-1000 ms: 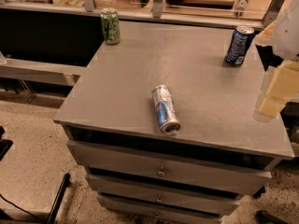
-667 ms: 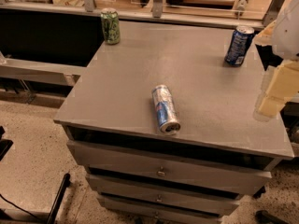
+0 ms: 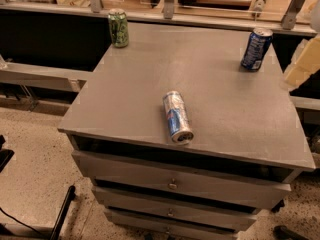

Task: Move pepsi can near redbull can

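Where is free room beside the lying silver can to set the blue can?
Bare grey cabinet top lies on both sides of the slim silver-and-blue can lying flat, and behind it, up to the upright dark blue can. A green can holds the back-left corner; the cream gripper hangs at the right edge.

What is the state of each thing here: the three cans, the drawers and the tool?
pepsi can: upright, back right of the cabinet top, not held.
redbull can: lying on its side near the front edge.
green can: upright, back left corner.
drawers: shut.
tool: at the right edge, apart from every can.
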Robot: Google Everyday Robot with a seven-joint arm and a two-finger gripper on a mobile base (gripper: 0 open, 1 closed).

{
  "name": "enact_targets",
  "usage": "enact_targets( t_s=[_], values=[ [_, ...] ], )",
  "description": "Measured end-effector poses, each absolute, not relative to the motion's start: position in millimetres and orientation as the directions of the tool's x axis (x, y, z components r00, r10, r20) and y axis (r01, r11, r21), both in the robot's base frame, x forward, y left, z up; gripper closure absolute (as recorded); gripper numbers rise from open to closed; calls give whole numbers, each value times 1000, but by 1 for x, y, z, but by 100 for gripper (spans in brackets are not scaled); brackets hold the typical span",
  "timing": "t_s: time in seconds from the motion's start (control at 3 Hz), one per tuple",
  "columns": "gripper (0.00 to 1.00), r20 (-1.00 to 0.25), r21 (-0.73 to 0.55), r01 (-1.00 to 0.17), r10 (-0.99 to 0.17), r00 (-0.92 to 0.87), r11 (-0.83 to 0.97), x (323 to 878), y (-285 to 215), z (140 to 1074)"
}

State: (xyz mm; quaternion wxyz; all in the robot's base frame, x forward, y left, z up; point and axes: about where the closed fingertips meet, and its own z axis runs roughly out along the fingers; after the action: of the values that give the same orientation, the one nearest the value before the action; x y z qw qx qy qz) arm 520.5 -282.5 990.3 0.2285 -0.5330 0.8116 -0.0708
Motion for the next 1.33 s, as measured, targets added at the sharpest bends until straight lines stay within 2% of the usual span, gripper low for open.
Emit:
enact_targets(
  t_s=[0.33,1.0,1.33],
  values=[
    [0,-400,-368,-769,-835,-377,523,601,-320,980],
    [0,-585,-334,-665,-700,-409,668,697,-317,942],
    [0,-650,-292,-617,-625,-432,731,725,-316,925]
  ],
)
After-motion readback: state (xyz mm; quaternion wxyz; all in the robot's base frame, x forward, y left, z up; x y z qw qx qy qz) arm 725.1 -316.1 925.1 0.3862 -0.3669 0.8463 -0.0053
